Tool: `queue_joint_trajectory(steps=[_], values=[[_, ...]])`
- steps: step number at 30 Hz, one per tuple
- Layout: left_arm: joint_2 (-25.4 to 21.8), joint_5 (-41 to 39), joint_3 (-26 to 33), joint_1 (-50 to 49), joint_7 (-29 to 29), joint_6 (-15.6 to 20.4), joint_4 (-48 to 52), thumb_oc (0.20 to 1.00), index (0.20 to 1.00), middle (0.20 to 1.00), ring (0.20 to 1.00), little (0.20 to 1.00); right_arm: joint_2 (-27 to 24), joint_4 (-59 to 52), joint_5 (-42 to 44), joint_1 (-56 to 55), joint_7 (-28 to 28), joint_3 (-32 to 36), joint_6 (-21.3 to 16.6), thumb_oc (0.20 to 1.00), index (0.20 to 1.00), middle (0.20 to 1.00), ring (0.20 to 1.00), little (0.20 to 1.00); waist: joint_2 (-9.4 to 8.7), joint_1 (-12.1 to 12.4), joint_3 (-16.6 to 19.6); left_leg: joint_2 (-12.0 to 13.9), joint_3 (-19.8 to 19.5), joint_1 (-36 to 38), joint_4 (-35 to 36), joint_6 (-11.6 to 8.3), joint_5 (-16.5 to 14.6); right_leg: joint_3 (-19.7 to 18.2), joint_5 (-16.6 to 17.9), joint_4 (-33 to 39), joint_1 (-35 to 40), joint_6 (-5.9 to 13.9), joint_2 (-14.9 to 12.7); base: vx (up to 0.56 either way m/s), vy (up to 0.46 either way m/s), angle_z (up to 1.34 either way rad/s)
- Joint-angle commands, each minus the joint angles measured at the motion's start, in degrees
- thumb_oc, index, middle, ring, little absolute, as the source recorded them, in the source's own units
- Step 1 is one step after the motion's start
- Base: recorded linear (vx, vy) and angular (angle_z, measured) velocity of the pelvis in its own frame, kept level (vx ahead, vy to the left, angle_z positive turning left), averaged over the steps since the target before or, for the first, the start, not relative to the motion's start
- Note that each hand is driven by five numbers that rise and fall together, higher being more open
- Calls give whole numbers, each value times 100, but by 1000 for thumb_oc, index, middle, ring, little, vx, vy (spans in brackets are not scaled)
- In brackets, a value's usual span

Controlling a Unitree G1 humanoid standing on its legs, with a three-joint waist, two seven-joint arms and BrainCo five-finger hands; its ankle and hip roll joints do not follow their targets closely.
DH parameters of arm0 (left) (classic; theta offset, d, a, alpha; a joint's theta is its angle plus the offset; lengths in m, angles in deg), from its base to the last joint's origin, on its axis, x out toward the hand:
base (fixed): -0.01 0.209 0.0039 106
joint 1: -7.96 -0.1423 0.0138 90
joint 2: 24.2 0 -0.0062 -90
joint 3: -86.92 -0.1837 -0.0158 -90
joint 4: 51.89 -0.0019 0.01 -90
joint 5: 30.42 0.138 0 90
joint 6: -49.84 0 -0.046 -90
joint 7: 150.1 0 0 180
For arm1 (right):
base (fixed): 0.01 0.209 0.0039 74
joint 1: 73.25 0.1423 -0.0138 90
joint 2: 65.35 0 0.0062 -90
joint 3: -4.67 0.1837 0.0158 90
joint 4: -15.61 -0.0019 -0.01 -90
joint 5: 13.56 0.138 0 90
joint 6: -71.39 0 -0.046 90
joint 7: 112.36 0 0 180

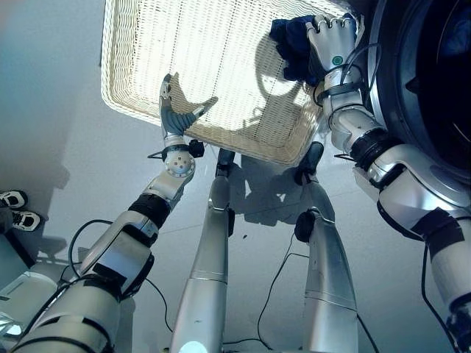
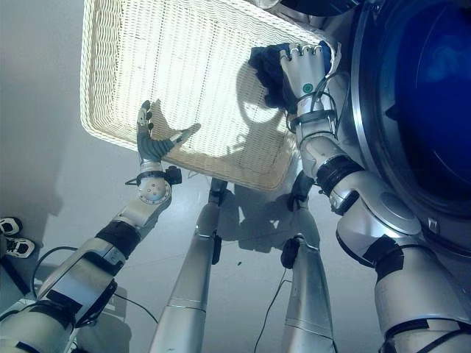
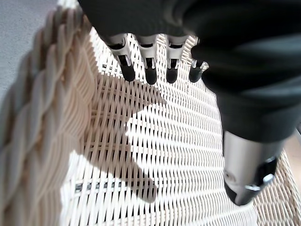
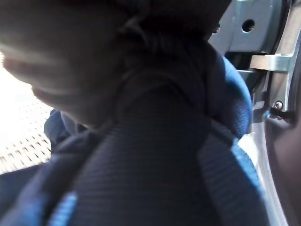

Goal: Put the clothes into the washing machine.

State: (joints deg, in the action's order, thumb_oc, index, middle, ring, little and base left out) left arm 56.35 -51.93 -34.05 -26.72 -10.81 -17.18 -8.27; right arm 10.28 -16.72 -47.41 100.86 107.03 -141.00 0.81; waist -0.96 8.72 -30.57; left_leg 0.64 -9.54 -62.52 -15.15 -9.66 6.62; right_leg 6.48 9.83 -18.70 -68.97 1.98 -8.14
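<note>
A dark blue garment [image 1: 291, 44] lies bunched in the far right corner of a white wicker basket [image 1: 118, 103] on the floor. My right hand [image 1: 331, 33] rests on top of it with fingers curled into the cloth. In the right wrist view the blue garment [image 4: 155, 155] sits pressed close under the hand. My left hand [image 1: 173, 110] hovers open just inside the basket's near rim, fingers [image 3: 150, 70] straight above the bare weave, holding nothing. The washing machine [image 1: 427, 73] stands right beside the basket, its round dark opening [image 2: 419, 95] next to my right hand.
Grey floor surrounds the basket. A person's shoes [image 1: 15, 209] show at the left edge. The machine's metal door frame [image 4: 263, 61] is close behind the garment.
</note>
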Motion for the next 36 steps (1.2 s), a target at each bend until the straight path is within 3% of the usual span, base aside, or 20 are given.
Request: queue_joint_trajectory(steps=[1,6,11,12,14,16,19,28,34,36], values=[[132,-93,256,54,-124,268,143,1000,1000,1000,1000,1000,-353,385,20,155,-98,-147,141,200,200,200,200,200,642,-241,78,-812,537,-52,215,814,201,525,45,106,162,488,545,0,0,0],[142,-102,266,29,-108,263,164,1000,1000,1000,1000,1000,-365,348,451,97,-39,-70,-10,200,200,200,200,200,647,-250,78,-808,546,-72,201,810,204,515,47,101,145,483,545,0,0,0],[178,-86,300,5,-119,235,187,1000,1000,1000,1000,1000,-296,219,2180,-78,212,291,-732,200,200,200,200,200,653,-264,78,-802,551,-70,206,810,202,503,38,83,134,468,556,0,0,0],[168,-76,327,-44,-124,240,220,1000,1000,1000,1000,1000,-260,-1,3341,-259,83,687,-1188,200,200,200,200,200,647,-280,78,-798,553,-80,205,803,204,485,28,67,117,458,569,0,0,0],[164,-72,362,-52,-108,240,221,1000,1000,1000,1000,1000,-210,-119,3732,-370,84,908,-1338,200,200,200,200,200,647,-289,78,-793,550,-81,205,798,202,480,25,62,109,454,571,-1,17,0],[127,-85,508,-183,-64,266,289,1000,1000,1000,1000,1000,-31,-655,5295,-858,-296,1824,-1988,200,200,200,200,200,645,-340,78,-765,597,-32,220,770,162,442,-14,62,113,440,581,-4,67,0],[94,-93,633,-283,-79,252,351,1000,1000,1000,1000,1000,40,-1100,6318,-1335,-643,2424,-2469,200,200,200,200,200,617,-423,78,-710,665,9,229,745,137,394,-41,58,122,434,587,-4,66,-1],[-51,-165,787,-429,-204,168,481,1000,1000,1000,1000,1000,-54,-1993,8347,-2248,-1788,3284,-3429,200,200,200,200,200,481,-658,78,-568,778,58,235,670,106,290,-63,21,102,451,619,-7,28,-4],[-102,-180,854,-529,-235,227,480,1000,1000,1000,1000,1000,-49,-2303,9629,-2584,-2705,3718,-3830,200,200,200,200,200,430,-737,78,-524,786,111,287,650,108,239,-80,34,143,460,659,-8,6,-7],[-175,-221,883,-591,-203,262,481,1000,1000,1000,1000,1000,-64,-2413,10588,-2770,-3367,3981,-4013,200,200,200,200,200,404,-767,78,-501,782,152,308,636,103,216,-97,52,196,470,668,-12,-6,-4]])
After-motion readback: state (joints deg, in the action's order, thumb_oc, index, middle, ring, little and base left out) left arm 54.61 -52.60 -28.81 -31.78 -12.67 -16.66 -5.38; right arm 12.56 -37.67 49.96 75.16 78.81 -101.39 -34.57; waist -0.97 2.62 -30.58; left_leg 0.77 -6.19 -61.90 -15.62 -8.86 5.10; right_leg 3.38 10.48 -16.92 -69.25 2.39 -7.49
